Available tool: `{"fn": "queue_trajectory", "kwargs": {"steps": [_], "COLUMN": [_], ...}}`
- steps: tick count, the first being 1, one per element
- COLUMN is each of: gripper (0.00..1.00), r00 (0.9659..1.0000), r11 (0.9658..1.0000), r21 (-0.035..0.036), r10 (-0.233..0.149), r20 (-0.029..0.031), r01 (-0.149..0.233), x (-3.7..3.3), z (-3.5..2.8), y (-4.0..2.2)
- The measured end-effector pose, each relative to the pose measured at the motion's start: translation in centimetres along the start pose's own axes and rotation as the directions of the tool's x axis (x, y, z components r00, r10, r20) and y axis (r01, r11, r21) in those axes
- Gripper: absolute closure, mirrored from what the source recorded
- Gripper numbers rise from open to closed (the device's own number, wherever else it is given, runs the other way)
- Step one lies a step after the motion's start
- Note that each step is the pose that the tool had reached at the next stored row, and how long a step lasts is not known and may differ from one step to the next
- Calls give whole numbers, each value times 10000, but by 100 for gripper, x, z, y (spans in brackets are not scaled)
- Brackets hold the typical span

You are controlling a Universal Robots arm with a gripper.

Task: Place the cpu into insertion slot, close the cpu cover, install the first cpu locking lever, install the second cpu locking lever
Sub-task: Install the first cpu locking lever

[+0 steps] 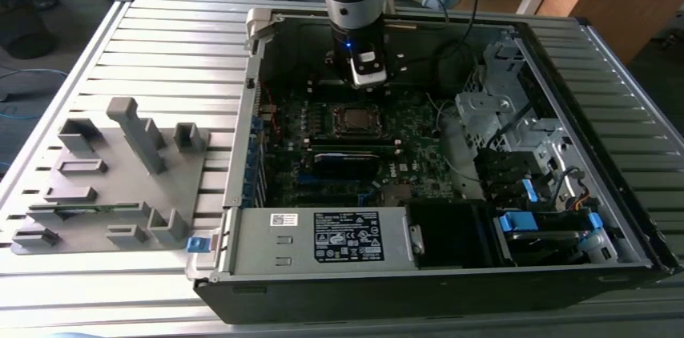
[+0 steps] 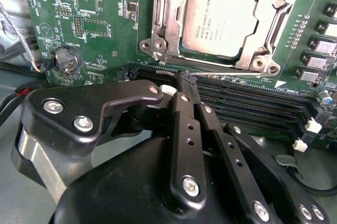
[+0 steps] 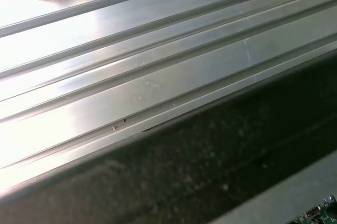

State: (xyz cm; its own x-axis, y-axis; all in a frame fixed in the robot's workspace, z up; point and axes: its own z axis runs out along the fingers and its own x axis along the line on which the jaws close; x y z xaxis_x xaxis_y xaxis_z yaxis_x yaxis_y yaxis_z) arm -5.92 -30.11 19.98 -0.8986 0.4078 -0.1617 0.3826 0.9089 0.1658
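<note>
The cpu (image 2: 221,19) lies flat in the insertion slot (image 1: 356,118) on the green motherboard. The silver cpu cover (image 2: 163,24) is folded down around the chip, whose metal top shows through its window. A thin locking lever (image 2: 226,71) runs along the socket edge that faces the memory slots. My gripper (image 2: 187,79) is shut, its black fingertips together at that lever's free end. The wire is not clamped between them. In the exterior view my gripper (image 1: 366,75) hangs inside the open computer case, just beyond the socket.
Long black memory slots (image 2: 253,98) lie right under the fingers, and a coin battery (image 2: 67,58) sits beside them. Drive cage (image 1: 502,114), cables and a power supply (image 1: 320,238) crowd the case. A grey fixture (image 1: 107,178) stands on the slatted table (image 3: 158,77).
</note>
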Motion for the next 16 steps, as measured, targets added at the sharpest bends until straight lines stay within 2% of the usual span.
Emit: {"fn": "queue_trajectory", "kwargs": {"steps": [16], "gripper": [89], "r00": [10000], "r11": [10000], "r21": [5], "r10": [-1], "r20": [3], "r01": [1], "x": [0], "z": [23], "y": [-23]}}
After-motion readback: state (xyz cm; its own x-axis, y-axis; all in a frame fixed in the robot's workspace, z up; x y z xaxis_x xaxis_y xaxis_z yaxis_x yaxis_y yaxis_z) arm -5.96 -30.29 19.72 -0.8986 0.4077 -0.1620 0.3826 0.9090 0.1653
